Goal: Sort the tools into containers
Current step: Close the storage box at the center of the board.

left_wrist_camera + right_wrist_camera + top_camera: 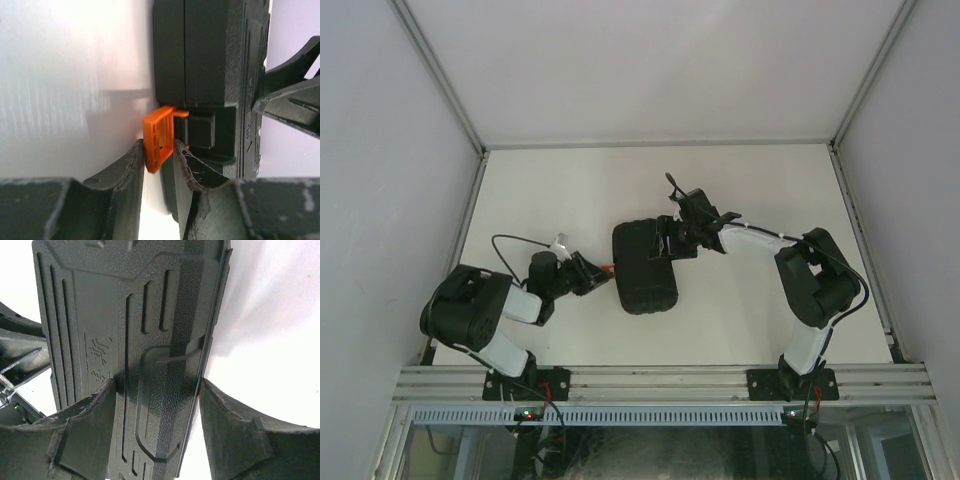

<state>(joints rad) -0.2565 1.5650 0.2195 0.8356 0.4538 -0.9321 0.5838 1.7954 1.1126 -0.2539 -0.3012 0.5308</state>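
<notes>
We see both arms folded in from their bases, elbows pushed out to the sides, wrists turned toward each other at mid-table. The left gripper [592,272], held low and level, has its two worn fingers [127,170] pinched on either side of the orange latch [158,137]. Opposite it we find the right gripper [667,240], reaching in from the right, jaws set wider and clamped across the edge of the tool case [645,272].

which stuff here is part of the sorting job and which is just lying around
Job:
- case
- latch
- left gripper, pinching the latch
- right gripper, gripping the case

Just there:
- table
- frame rail

No tools show in any view.
</notes>
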